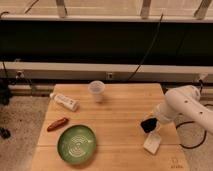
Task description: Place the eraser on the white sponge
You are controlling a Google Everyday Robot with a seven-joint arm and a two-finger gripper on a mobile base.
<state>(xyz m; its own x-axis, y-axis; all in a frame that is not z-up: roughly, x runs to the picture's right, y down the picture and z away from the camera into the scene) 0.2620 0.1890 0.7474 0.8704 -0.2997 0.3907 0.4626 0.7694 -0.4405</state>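
Observation:
My gripper (149, 124) is at the end of the white arm (182, 104), low over the right side of the wooden table (120, 120). It is shut on the eraser (148, 125), a small black block held just above the table. The white sponge (152, 143) lies flat on the table directly in front of and below the gripper, a short gap away. The eraser does not touch the sponge.
A green plate (76, 144) sits at the front left, with a reddish-brown sausage-like object (57, 123) beside it. A white tube-like bottle (65, 101) lies at the back left. A clear plastic cup (96, 91) stands at the back middle. A black cable hangs behind the table.

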